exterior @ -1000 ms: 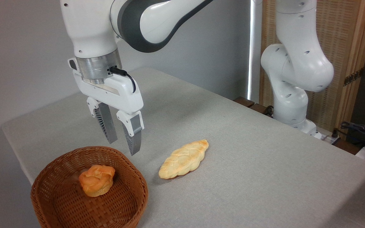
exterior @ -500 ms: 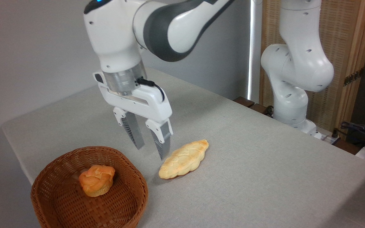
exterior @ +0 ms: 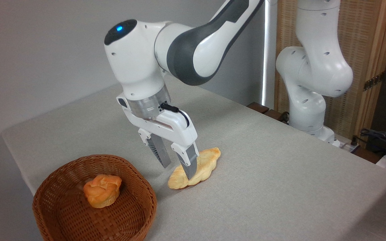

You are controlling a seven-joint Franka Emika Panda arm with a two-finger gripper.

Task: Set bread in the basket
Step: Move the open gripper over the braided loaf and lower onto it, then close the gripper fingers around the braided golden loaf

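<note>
the bench (exterior: 280,187) carries everything, cloth-covered and flat. the basket (exterior: 62,214) sits at its near left corner, low-sided, so a drop from above should be easy; a bun (exterior: 102,190) lies in it. the bread (exterior: 209,160) lies flat on the bench just right of the basket, not yet in it, its long axis running diagonally, probably so the narrow width can be pinched. the end effector (exterior: 176,170) hangs over the loaf's near half, released, fingers spread and holding nothing; one finger crosses in front of the loaf, and whether it touches cannot be told.
</note>
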